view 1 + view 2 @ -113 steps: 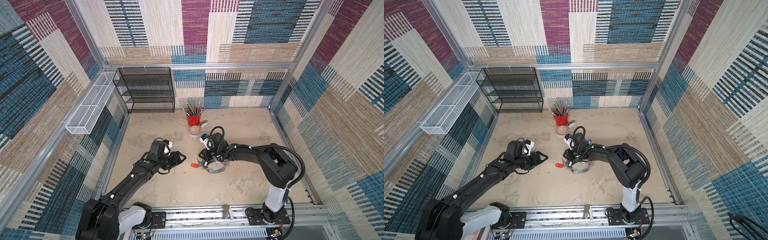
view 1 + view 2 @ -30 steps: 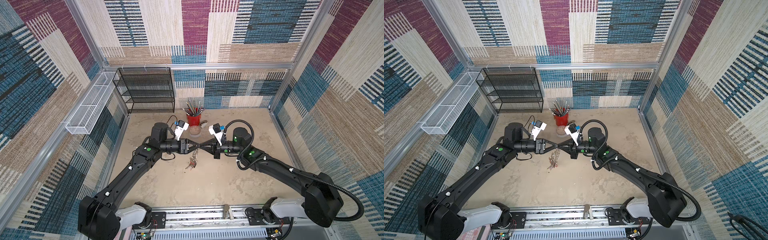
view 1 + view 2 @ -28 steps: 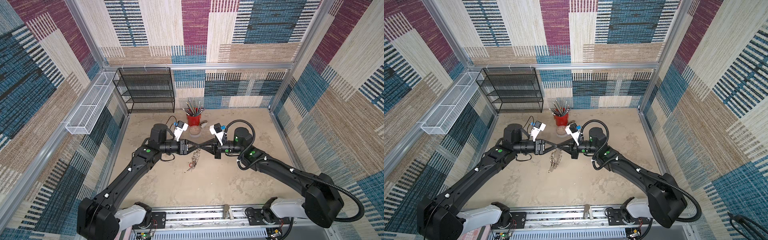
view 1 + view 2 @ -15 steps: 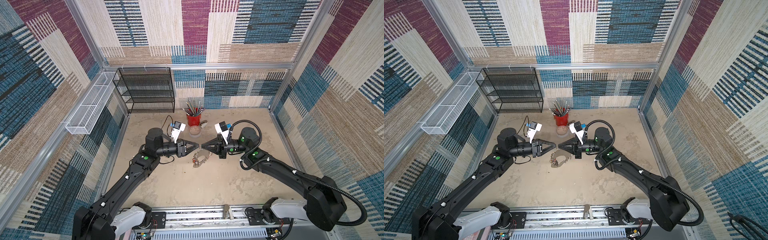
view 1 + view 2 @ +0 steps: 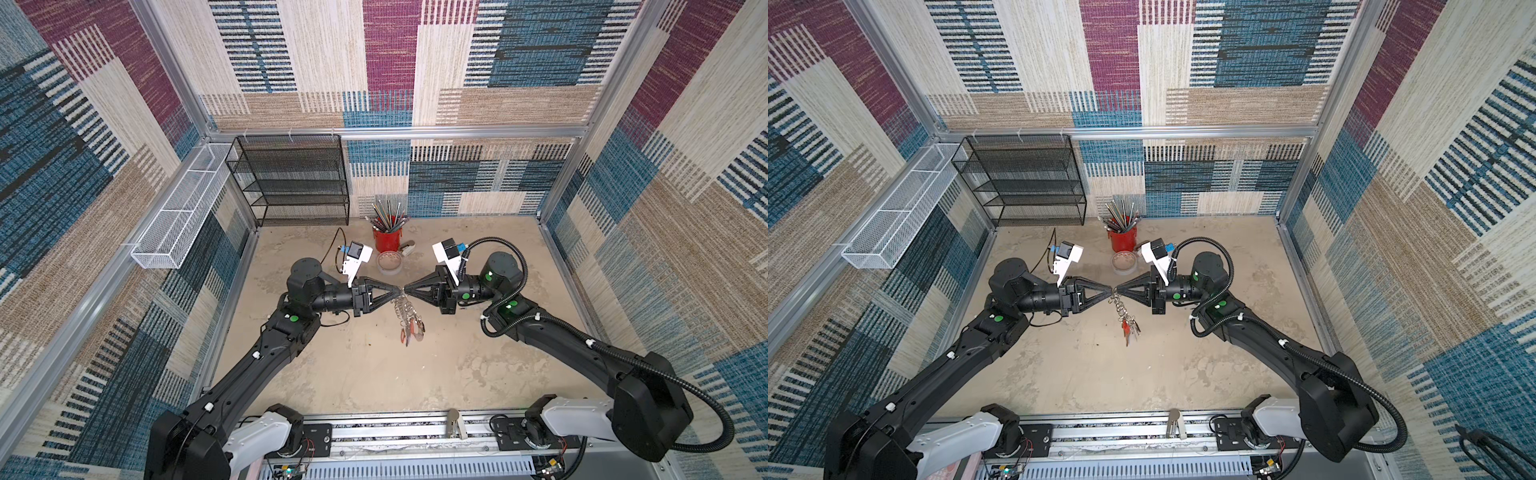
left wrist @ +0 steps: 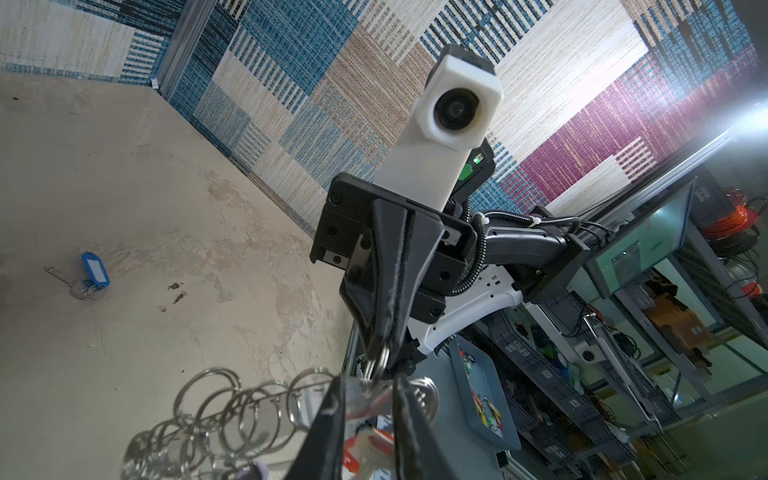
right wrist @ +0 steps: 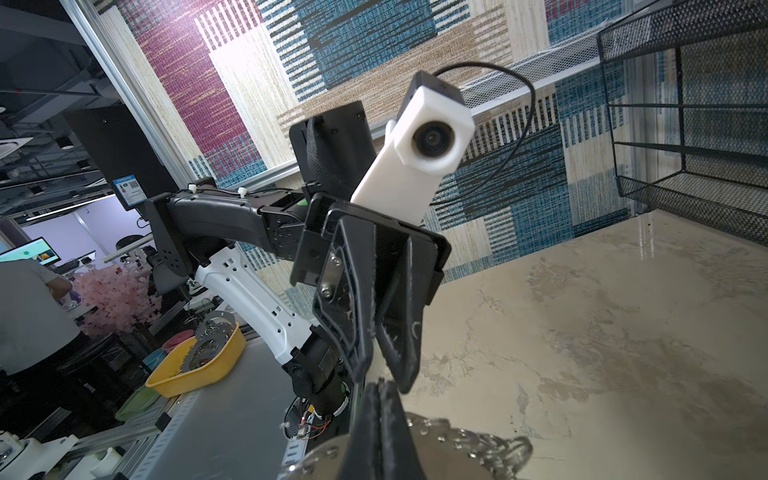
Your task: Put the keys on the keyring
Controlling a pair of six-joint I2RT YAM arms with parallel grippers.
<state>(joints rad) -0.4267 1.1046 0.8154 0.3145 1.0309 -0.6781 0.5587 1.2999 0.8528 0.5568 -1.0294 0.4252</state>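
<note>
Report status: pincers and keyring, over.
Right pincer shut on keyring, hanging off the table. Left pincer astride it, grip unclear. Blue-tagged key loose on table. Nothing in the way.

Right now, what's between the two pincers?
The keyring, its top between left pincer and right pincer, keys dangling below; shown in both top views.

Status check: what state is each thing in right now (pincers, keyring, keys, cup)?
left pincer: jaws narrowly apart at the keyring's top; grip unclear.
right pincer: shut on the keyring.
keyring: lifted, hanging between both pincers.
red-tag key: hanging at the keyring's low end.
blue-tag key: loose, flat on the table.
red cup: upright, holding pens.
</note>
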